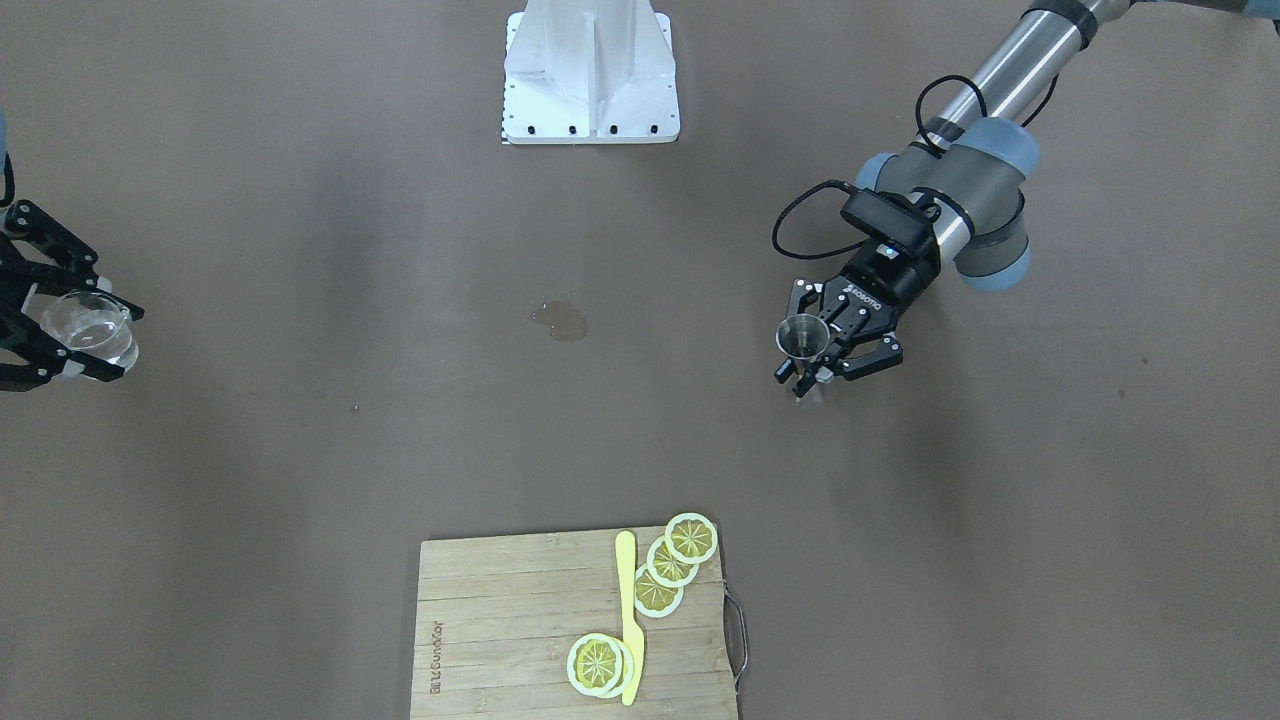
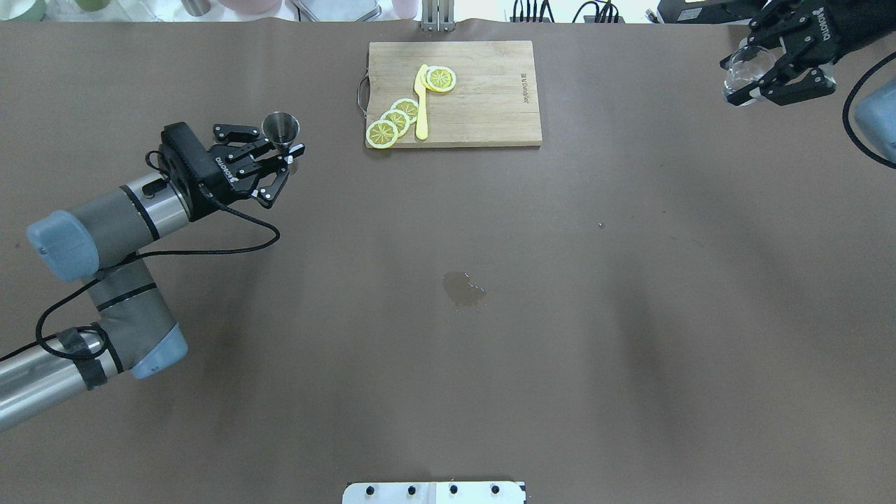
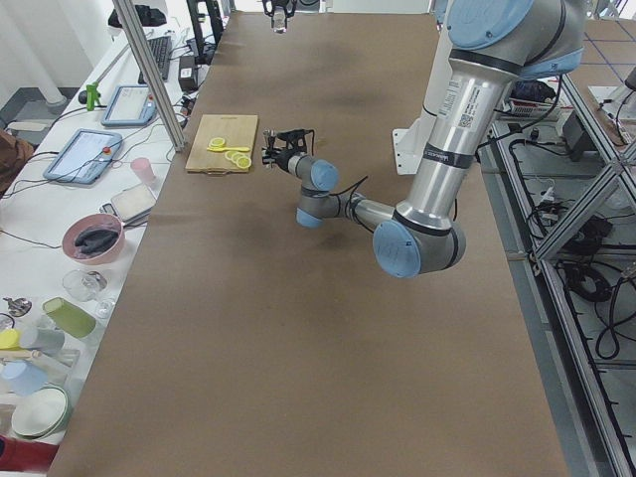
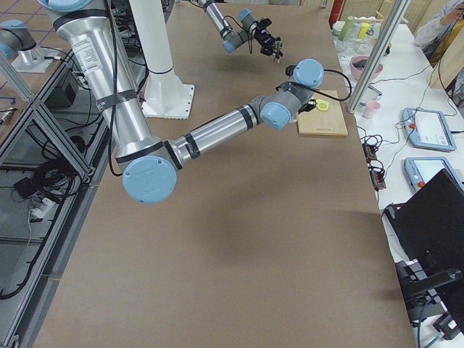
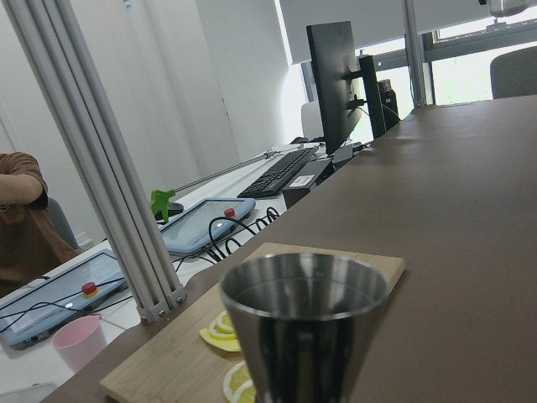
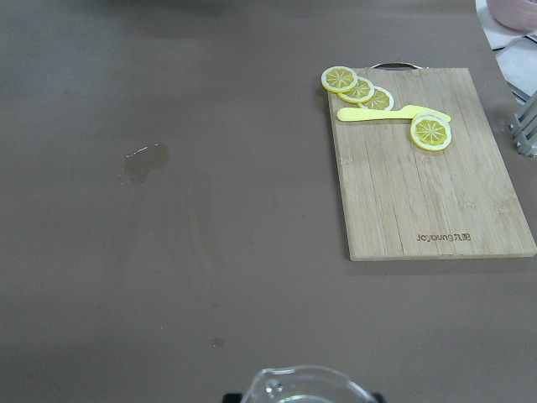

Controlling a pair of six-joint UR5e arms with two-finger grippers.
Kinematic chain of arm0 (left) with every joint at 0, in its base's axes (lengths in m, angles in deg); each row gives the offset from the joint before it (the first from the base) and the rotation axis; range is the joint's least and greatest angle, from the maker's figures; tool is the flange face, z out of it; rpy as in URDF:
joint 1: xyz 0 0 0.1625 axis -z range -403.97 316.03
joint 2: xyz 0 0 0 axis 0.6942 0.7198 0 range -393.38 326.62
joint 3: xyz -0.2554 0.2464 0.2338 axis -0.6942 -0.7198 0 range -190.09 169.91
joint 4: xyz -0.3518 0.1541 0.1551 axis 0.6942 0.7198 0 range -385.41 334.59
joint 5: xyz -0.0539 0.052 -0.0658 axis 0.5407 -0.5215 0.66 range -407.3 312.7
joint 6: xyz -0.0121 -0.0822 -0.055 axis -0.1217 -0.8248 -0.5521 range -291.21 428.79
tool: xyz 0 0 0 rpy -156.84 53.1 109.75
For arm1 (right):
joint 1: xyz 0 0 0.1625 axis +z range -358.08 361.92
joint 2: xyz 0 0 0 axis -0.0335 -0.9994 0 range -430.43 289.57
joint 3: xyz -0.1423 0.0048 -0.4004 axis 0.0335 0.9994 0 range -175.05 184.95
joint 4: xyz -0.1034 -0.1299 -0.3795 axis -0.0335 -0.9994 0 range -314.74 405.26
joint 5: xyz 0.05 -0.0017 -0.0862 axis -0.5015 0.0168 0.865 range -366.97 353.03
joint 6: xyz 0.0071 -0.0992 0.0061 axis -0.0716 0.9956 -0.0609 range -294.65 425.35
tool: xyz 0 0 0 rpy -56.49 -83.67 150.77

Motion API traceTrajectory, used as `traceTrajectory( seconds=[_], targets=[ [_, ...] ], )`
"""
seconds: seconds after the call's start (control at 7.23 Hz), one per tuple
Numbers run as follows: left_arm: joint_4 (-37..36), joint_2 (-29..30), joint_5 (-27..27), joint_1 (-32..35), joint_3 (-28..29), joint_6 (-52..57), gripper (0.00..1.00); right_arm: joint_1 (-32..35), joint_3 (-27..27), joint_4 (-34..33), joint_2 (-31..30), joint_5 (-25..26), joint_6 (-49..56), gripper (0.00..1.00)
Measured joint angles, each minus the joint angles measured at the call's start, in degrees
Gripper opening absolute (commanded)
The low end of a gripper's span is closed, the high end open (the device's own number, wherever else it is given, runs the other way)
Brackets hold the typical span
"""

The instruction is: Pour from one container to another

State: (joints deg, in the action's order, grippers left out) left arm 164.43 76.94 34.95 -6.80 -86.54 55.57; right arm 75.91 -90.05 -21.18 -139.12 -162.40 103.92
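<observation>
Jigger [image 1: 803, 338] stands upright, mouth up, clamped at its waist by the left gripper [image 1: 812, 362], near the handle end of the cutting board [image 2: 490, 105]; its bowl shows only grey steel. Well apart, at the table's [image 2: 630, 350] opposite end, the right gripper [image 2: 740, 82] is closed around the clear glass [image 2: 745, 64], whose contents cannot be told. A small wet patch [image 2: 463, 288] lies between them.

Brown bench [image 2: 630, 315]: one wet patch [image 2: 463, 289] near its middle.
Bamboo cutting board [image 2: 490, 105]: metal handle [image 2: 361, 89] at one short end, printed mark near the other.
On the board: yellow plastic knife [image 2: 421, 105]; three overlapping lemon slices [image 2: 395, 120] at the handle-end corner; two stacked slices [image 2: 441, 78] touching the knife's other end.
White mounting plate [image 1: 590, 75] on the bench.
</observation>
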Motion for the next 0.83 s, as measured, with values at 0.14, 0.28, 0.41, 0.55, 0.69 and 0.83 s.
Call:
traceTrajectory(
  seconds=[0.14,0.28,0.41,0.55,0.69,0.83],
  targets=[
    [2.62,-2.11,-5.30,-1.70,0.32,-0.86,0.00,1.45,2.17,2.15,-0.30,-2.15,0.01,0.00],
    [3.97,-3.88,-10.14,-3.71,0.55,-2.64,0.00,2.70,4.69,4.45,-0.48,-4.28,0.03,0.00],
    [4.34,-4.48,-12.41,-4.67,0.59,-3.89,0.00,3.71,7.32,6.93,-0.61,-6.28,0.07,0.00],
    [3.57,-4.05,-13.13,-4.59,0.53,-4.33,0.00,4.63,9.93,9.43,-0.69,-8.02,0.09,0.00],
    [1.46,-3.00,-13.02,-3.60,0.47,-4.57,0.00,5.56,12.19,11.31,-0.72,-9.44,0.10,0.00],
    [-0.33,-1.92,-11.85,-2.06,0.39,-4.82,0.00,6.29,14.13,12.65,-0.81,-10.40,0.12,0.00]
  ],
)
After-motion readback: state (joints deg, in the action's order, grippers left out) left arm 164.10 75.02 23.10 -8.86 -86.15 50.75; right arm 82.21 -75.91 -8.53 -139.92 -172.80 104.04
